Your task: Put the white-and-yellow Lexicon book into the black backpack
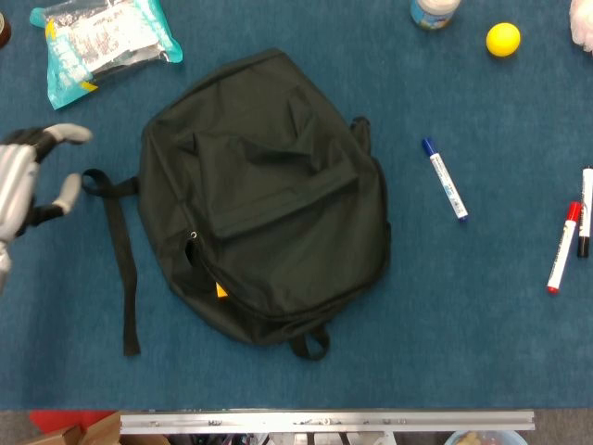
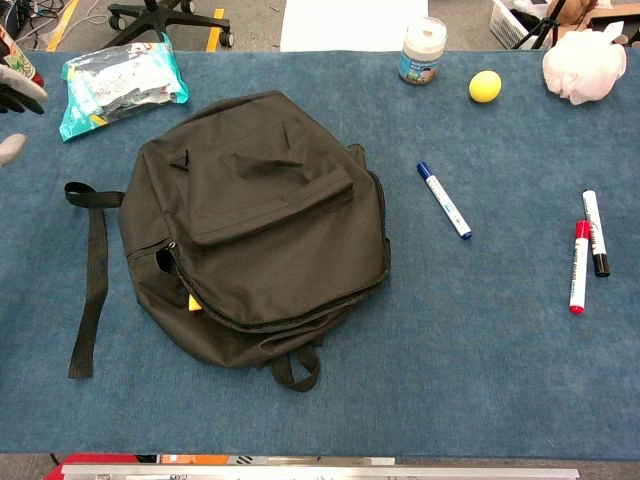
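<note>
The black backpack (image 1: 264, 195) lies flat in the middle of the blue table, also seen in the chest view as the backpack (image 2: 255, 225). Its flap is down over the opening. Only a small yellow corner of the Lexicon book (image 1: 220, 291) peeks out at the lower left seam, the same corner of the book (image 2: 193, 301) showing in the chest view. My left hand (image 1: 23, 190) is at the far left edge, off the bag, fingers apart and holding nothing. In the chest view only the fingertips (image 2: 12, 95) of that hand show. My right hand is out of both views.
A loose strap (image 1: 119, 260) runs left of the bag. A snack packet (image 1: 102, 37) lies at the back left. A blue marker (image 1: 446, 178) lies right of the bag, red and black markers (image 1: 562, 246) at the far right. A jar (image 2: 422, 50), yellow ball (image 2: 485, 86) and white puff (image 2: 583, 70) stand along the back.
</note>
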Action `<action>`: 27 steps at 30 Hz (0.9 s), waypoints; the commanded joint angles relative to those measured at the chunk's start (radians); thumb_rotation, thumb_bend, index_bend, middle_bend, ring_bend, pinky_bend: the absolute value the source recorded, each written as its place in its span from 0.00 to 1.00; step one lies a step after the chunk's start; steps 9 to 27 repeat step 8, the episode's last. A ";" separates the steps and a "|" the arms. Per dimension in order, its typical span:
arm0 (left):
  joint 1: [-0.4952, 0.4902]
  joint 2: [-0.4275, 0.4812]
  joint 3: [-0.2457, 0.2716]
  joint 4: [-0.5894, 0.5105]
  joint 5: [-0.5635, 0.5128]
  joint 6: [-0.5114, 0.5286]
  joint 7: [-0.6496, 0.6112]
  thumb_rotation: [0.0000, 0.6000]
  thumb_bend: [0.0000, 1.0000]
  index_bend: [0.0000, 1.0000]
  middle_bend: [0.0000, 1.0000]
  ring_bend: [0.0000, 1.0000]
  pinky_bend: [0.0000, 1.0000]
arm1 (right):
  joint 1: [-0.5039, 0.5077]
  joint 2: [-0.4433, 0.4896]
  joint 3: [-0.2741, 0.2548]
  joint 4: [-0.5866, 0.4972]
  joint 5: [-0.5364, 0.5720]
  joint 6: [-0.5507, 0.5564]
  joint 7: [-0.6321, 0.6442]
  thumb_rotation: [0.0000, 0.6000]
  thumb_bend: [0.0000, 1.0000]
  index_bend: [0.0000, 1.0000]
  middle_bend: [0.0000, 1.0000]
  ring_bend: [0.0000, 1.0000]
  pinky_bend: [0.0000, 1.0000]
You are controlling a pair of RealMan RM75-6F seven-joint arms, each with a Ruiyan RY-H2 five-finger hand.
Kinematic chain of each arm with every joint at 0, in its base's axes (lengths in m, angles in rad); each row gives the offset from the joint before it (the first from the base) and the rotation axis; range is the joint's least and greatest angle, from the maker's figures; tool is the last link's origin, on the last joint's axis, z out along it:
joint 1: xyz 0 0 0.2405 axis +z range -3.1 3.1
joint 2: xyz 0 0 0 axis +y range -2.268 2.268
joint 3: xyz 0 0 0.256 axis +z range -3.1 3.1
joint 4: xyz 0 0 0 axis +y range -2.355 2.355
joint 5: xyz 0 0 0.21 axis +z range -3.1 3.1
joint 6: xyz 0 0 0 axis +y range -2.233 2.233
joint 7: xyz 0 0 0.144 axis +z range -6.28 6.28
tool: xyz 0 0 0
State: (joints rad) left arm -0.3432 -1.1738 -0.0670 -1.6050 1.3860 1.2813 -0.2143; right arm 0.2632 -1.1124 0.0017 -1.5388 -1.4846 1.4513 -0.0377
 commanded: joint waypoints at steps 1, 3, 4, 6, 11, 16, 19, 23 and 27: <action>0.056 -0.013 0.013 0.017 -0.014 0.063 0.015 1.00 0.41 0.31 0.36 0.30 0.28 | -0.038 0.006 -0.008 -0.007 0.009 0.029 -0.002 1.00 0.29 0.40 0.44 0.30 0.43; 0.086 -0.017 0.017 0.022 -0.015 0.103 0.020 1.00 0.41 0.32 0.36 0.30 0.28 | -0.062 0.007 -0.012 -0.010 0.016 0.048 -0.023 1.00 0.32 0.42 0.45 0.32 0.44; 0.105 -0.019 0.020 0.025 -0.012 0.130 0.028 1.00 0.41 0.32 0.36 0.30 0.28 | -0.079 0.009 -0.015 -0.016 0.022 0.060 -0.038 1.00 0.32 0.43 0.46 0.32 0.44; 0.138 -0.026 0.030 0.034 -0.002 0.175 0.047 1.00 0.41 0.33 0.36 0.30 0.28 | -0.105 0.015 -0.018 -0.030 0.036 0.076 -0.056 1.00 0.33 0.45 0.47 0.33 0.44; 0.165 -0.030 0.038 0.037 0.003 0.209 0.063 1.00 0.41 0.34 0.36 0.30 0.28 | -0.124 0.021 -0.019 -0.042 0.046 0.085 -0.060 1.00 0.33 0.47 0.47 0.34 0.44; 0.165 -0.030 0.038 0.037 0.003 0.209 0.063 1.00 0.41 0.34 0.36 0.30 0.28 | -0.124 0.021 -0.019 -0.042 0.046 0.085 -0.060 1.00 0.33 0.47 0.47 0.34 0.44; 0.165 -0.030 0.038 0.037 0.003 0.209 0.063 1.00 0.41 0.34 0.36 0.30 0.28 | -0.124 0.021 -0.019 -0.042 0.046 0.085 -0.060 1.00 0.33 0.47 0.47 0.34 0.44; 0.165 -0.030 0.038 0.037 0.003 0.209 0.063 1.00 0.41 0.34 0.36 0.30 0.28 | -0.124 0.021 -0.019 -0.042 0.046 0.085 -0.060 1.00 0.33 0.47 0.47 0.34 0.44; 0.165 -0.030 0.038 0.037 0.003 0.209 0.063 1.00 0.41 0.34 0.36 0.30 0.28 | -0.124 0.021 -0.019 -0.042 0.046 0.085 -0.060 1.00 0.33 0.47 0.47 0.34 0.44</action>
